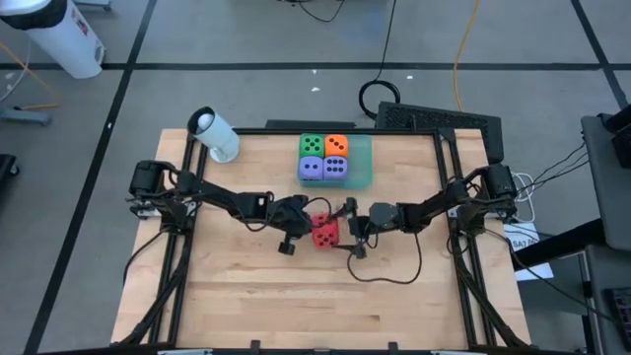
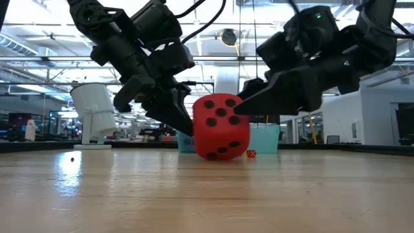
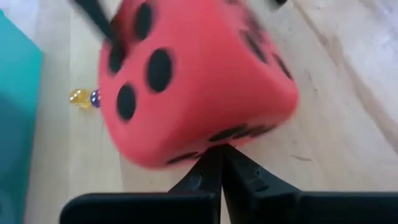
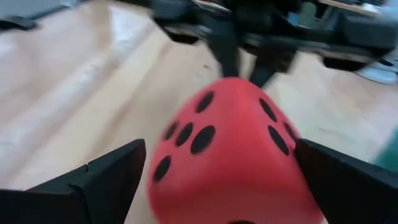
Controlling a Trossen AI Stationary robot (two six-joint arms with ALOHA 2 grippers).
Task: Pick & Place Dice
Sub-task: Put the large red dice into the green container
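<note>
A red die with dark pips stands tilted on the wooden table, its lower edge on the wood. My left gripper is shut, with its tips against the die's left side. My right gripper is open, and its fingers stand on either side of the die. A green die, an orange die and two purple dice sit in the translucent green tray at the far edge. My left gripper pushes the die with its shut fingertips, which meet a lower edge of the die. The fingers slant down from the table's left side. The die stays on the table, tipped. My right gripper: I cannot tell whether its fingers touch the die.
A white cylinder lies at the table's far left corner. Tiny loose dice lie on the wood near the tray, one of them red. Bare wood stretches toward the near edge.
</note>
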